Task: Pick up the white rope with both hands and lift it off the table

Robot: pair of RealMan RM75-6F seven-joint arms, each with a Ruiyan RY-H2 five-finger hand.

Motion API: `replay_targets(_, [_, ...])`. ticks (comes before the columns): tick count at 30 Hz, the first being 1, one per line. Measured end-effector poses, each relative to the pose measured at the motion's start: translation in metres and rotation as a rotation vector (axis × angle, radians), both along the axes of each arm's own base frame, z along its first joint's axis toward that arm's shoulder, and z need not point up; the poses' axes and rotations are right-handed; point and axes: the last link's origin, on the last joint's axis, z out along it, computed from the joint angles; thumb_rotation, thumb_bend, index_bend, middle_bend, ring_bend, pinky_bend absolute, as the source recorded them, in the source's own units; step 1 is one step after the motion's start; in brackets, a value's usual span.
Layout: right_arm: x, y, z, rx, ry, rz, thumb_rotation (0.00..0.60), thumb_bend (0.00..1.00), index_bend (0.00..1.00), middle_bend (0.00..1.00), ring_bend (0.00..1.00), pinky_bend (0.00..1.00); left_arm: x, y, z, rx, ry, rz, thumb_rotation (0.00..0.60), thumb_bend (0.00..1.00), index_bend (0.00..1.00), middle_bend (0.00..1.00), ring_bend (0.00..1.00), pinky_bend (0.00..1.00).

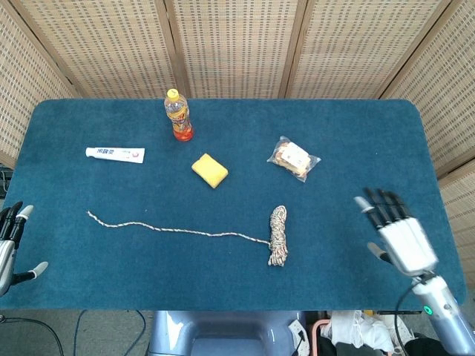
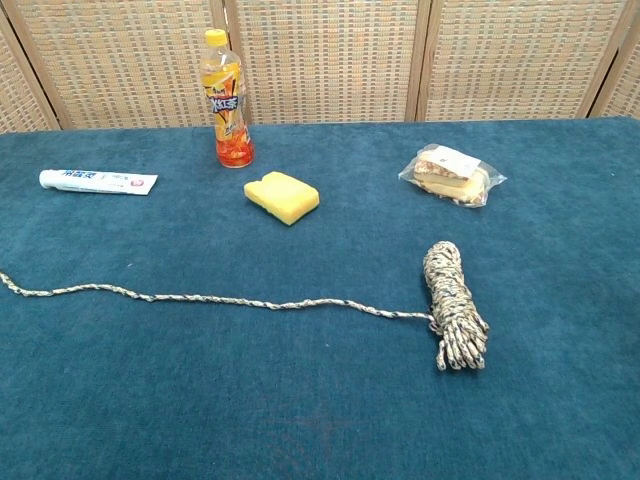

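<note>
The white rope lies flat on the blue table: a coiled bundle near the middle right, and a single loose strand running left to a free end. My right hand hovers over the table's right side, fingers spread, holding nothing, well to the right of the coil. At the table's front left edge my left hand is open and empty, far from the strand's end. Neither hand shows in the chest view.
A bottle of orange drink stands at the back. A toothpaste tube lies to the left, a yellow sponge in the middle, and a wrapped snack to the right. Wicker screens stand behind the table.
</note>
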Motion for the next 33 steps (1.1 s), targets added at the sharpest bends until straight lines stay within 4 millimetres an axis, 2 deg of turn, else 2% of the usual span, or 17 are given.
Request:
replay_targets(5, [0.027, -0.045, -0.028, 0.219, 0.099, 0.213, 0.6, 0.0, 0.15, 0.05, 0.0, 0.12, 0.0, 0.004, -0.002, 0.0, 0.007, 0.012, 0.6, 0.0, 0.0, 0.0, 0.0, 0.0])
replay_targets(9, [0.049, -0.075, -0.061, 0.354, 0.22, 0.349, 0.6, 0.0, 0.19, 0.08, 0.0, 0.12, -0.002, 0.008, -0.004, -0.002, 0.014, 0.03, 0.6, 0.0, 0.0, 0.0, 0.0, 0.0])
replay_targets(13, [0.069, -0.093, -0.093, 0.433, 0.306, 0.436, 0.6, 0.0, 0.21, 0.11, 0.0, 0.12, -0.005, 0.013, -0.007, -0.009, 0.021, 0.048, 0.6, 0.0, 0.0, 0.0, 0.0, 0.0])
replay_targets(18, [0.091, -0.105, -0.132, 0.497, 0.395, 0.503, 0.6, 0.01, 0.22, 0.15, 0.0, 0.13, -0.008, 0.019, -0.01, -0.014, 0.029, 0.063, 0.6, 0.0, 0.0, 0.0, 0.0, 0.0])
replay_targets(23, [0.097, -0.113, -0.151, 0.513, 0.45, 0.522, 0.6, 0.02, 0.23, 0.15, 0.0, 0.15, -0.009, 0.021, -0.011, -0.011, 0.029, 0.069, 0.6, 0.0, 0.0, 0.0, 0.0, 0.0])
replay_targets(33, [0.085, -0.125, -0.171, 0.529, 0.521, 0.48, 0.6, 0.02, 0.29, 0.17, 0.0, 0.15, -0.011, 0.022, -0.007, -0.005, 0.009, 0.065, 0.6, 0.0, 0.0, 0.0, 0.0, 0.0])
